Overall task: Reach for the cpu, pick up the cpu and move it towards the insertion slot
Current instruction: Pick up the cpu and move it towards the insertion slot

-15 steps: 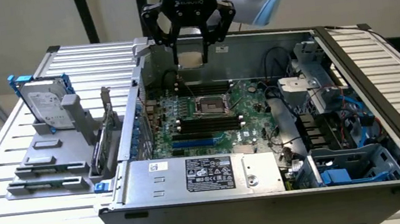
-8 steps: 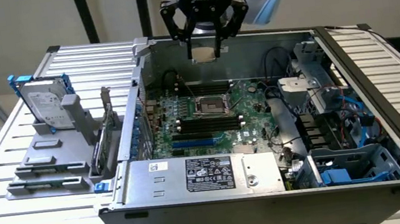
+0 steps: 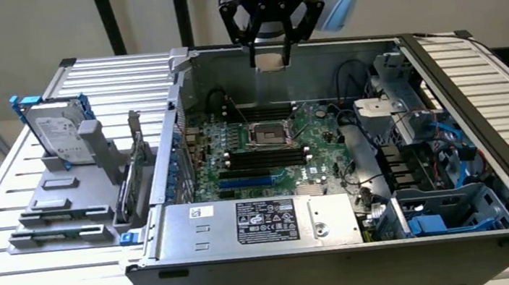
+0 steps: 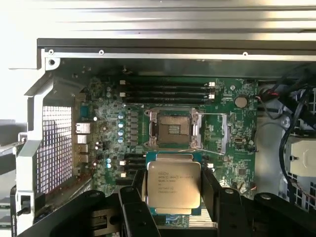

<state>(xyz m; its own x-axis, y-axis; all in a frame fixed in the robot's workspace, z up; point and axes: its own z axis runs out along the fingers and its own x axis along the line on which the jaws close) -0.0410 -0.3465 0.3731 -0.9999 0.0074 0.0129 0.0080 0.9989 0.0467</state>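
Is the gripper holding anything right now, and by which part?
Yes: the gripper holds the small square silver-topped cpu, clamped by two opposite side edges.

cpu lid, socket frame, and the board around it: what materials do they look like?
cpu, held in the gripper: top looks like brushed silver metal, matte sheen with printed text, on a green substrate edge.
Insertion slot frame: bright, shiny metal; the dark centre is probably plastic.
Motherboard: green, semi-gloss surface, likely lacquered fibreglass laminate.
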